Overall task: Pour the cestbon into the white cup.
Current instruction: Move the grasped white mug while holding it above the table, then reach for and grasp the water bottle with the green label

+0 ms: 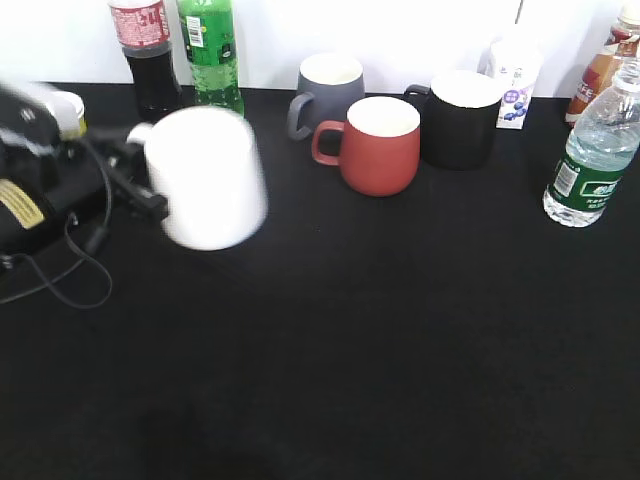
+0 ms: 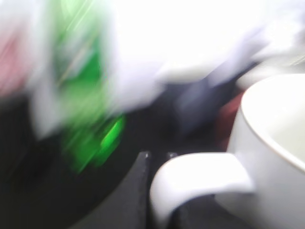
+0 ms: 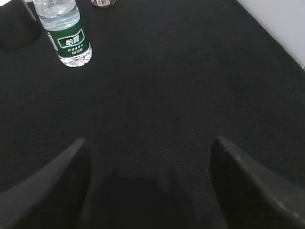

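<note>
The white cup (image 1: 208, 178) is held off the black table at the left, blurred by motion. My left gripper (image 1: 140, 190) is shut on its loop handle; the left wrist view shows the handle (image 2: 190, 179) between the fingers (image 2: 159, 160) and the cup's rim (image 2: 267, 124) at the right. The cestbon (image 1: 596, 150), a clear bottle with a dark green label, stands at the far right. It also shows in the right wrist view (image 3: 64, 31) at the top left. My right gripper (image 3: 150, 148) is open and empty over bare table, well short of the bottle.
Along the back stand a cola bottle (image 1: 146, 55), a green soda bottle (image 1: 212, 50), a grey mug (image 1: 328, 90), a red mug (image 1: 378, 143), a black mug (image 1: 462, 115), a small white carton (image 1: 514, 82) and a brown bottle (image 1: 605, 65). A yellow cup (image 1: 68, 112) sits behind the left arm.
</note>
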